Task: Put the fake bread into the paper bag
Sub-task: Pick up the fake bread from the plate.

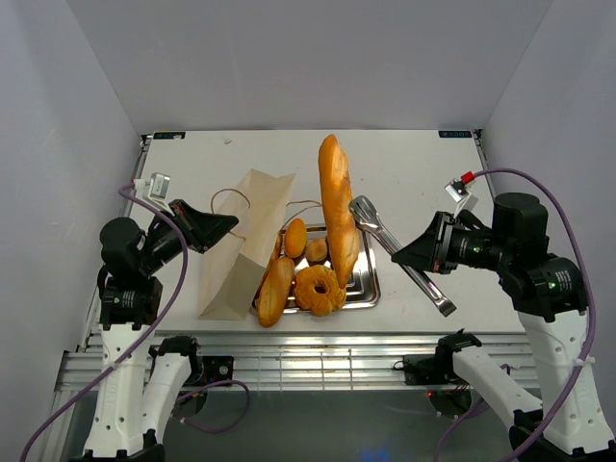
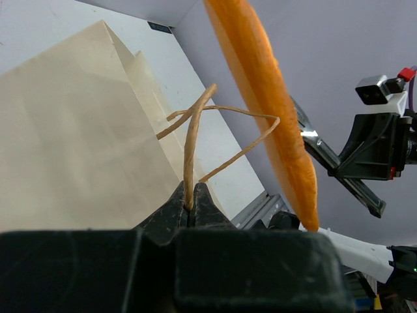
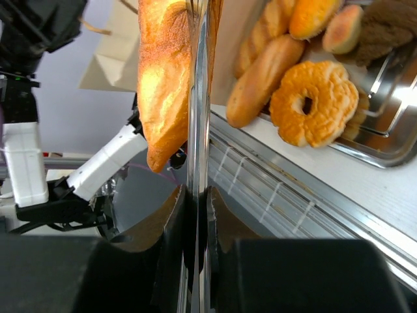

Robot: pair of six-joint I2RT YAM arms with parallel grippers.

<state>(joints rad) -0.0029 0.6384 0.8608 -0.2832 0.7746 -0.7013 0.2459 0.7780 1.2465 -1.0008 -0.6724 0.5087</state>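
Between the left claw's [image 2: 190, 205] shut fingers sits the bag's [image 2: 71, 130] cord [image 2: 193, 137], bag upright and open just ahead. The right claw [image 3: 197, 194] is clamped on the tongs [image 3: 199, 98], which pinch the baguette [image 3: 163, 78] ahead of it. I'd hold the cord to keep the mouth open, then feed the baguette in end-first.

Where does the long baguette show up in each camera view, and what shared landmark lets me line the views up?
Top external: the long baguette runs near-vertically through the centre.
Left wrist: long baguette, a diagonal orange band from top centre down to the right.
Right wrist: long baguette, upper left, against the tongs.
Shared landmark: the paper bag, seen left of the baguette in each.
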